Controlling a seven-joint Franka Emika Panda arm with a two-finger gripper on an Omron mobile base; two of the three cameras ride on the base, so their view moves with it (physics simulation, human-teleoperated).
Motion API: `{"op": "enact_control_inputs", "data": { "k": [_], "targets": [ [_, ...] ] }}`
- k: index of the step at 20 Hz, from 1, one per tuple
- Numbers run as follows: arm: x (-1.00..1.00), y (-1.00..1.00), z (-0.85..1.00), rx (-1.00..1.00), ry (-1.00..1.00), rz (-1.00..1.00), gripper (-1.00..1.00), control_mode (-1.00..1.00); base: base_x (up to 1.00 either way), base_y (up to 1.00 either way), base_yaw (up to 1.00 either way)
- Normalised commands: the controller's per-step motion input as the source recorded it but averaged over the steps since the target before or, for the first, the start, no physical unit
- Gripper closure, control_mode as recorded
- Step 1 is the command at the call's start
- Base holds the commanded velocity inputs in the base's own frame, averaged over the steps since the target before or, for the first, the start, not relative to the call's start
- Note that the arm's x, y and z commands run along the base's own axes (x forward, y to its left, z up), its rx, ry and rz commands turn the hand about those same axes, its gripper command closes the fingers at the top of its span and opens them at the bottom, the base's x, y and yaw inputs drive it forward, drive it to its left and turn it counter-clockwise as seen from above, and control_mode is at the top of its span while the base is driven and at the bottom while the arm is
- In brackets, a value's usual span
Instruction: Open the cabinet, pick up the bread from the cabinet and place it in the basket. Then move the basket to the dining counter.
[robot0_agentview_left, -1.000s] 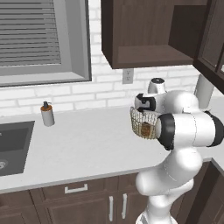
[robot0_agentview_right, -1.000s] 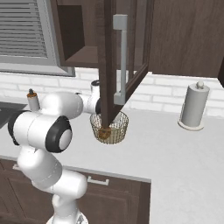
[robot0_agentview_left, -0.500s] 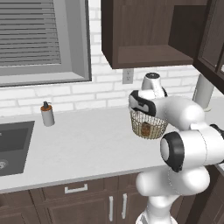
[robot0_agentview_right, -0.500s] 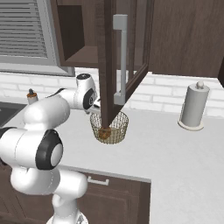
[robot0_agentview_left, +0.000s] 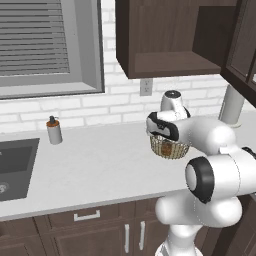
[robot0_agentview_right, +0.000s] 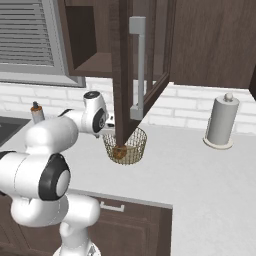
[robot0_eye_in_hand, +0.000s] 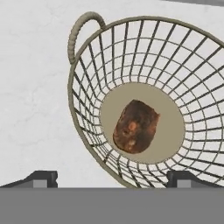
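A home kitchen: dark wall cabinet (robot0_agentview_left: 170, 45), sink (robot0_agentview_left: 15, 167), brick backsplash (robot0_agentview_left: 125, 102), paper towel roll (robot0_agentview_right: 220, 122) on the surface (robot0_agentview_left: 100, 165).

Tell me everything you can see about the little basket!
The basket is round, bowl-shaped tan wire mesh with a thin rim, one looped handle showing on its side and a flat solid base. It stands upright on the pale counter below the open cabinet door. The bread, a dark brown lump, lies on its base. The open gripper hovers above without touching.
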Motion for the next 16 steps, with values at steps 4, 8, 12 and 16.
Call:
{"op": "enact_control_inputs", "data": {
  "k": [4,8,12,16],
  "targets": [
    [0.34,0.04,-0.4,-0.01,0.02,0.26,-1.0,-1.0,0.0,0.0,0.0],
    [0.42,0.12,-0.49,0.0,0.07,0.27,-1.0,-1.0,0.0,0.0,0.0],
    [0.25,0.06,-0.39,-0.01,0.01,0.27,-1.0,-1.0,0.0,0.0,0.0],
    [0.0,0.0,-0.54,-0.05,0.0,0.25,-1.0,-1.0,0.0,0.0,0.0]
  ]
}}
